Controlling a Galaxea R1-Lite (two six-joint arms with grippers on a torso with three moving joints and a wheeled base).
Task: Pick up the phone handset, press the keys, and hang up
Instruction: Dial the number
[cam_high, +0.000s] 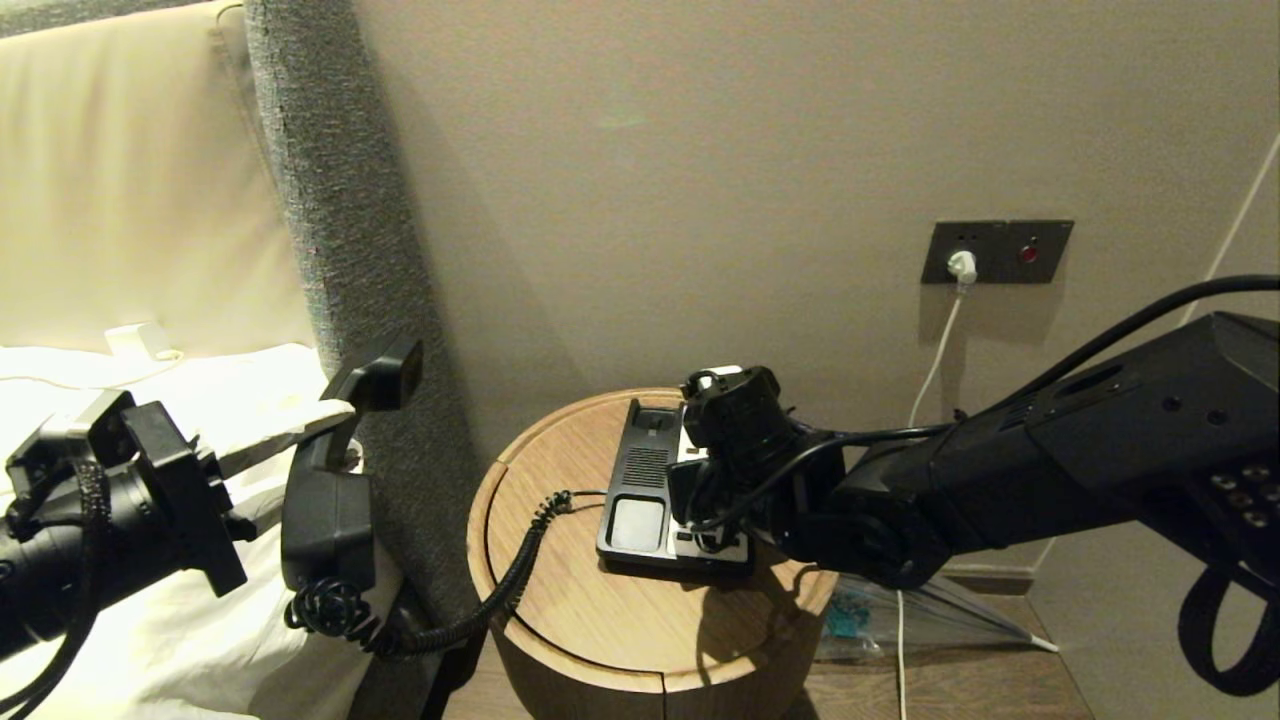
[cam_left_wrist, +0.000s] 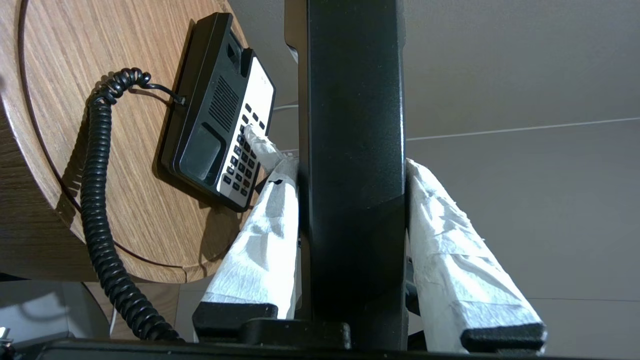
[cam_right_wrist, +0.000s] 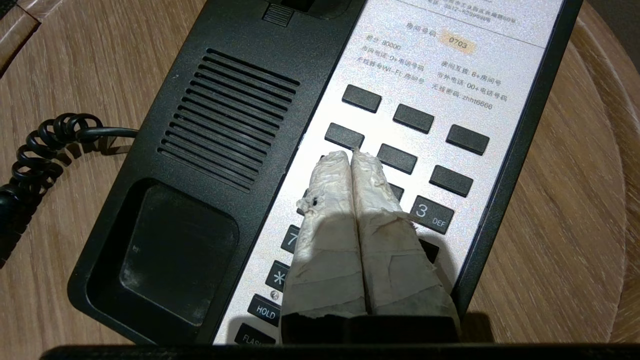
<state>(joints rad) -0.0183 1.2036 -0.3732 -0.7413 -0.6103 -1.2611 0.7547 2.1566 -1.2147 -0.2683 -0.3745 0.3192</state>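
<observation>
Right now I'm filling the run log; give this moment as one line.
left gripper: holds phone handset off base | right gripper: shut, tips at keys | cradle: empty

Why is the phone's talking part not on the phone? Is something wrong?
Nothing is broken. The left gripper holds the long black plastic phone handset up off the flat black-and-cream phone base, its coiled cord stretched over the round wooden table. The shut right gripper is at the dark grey keys.
</observation>
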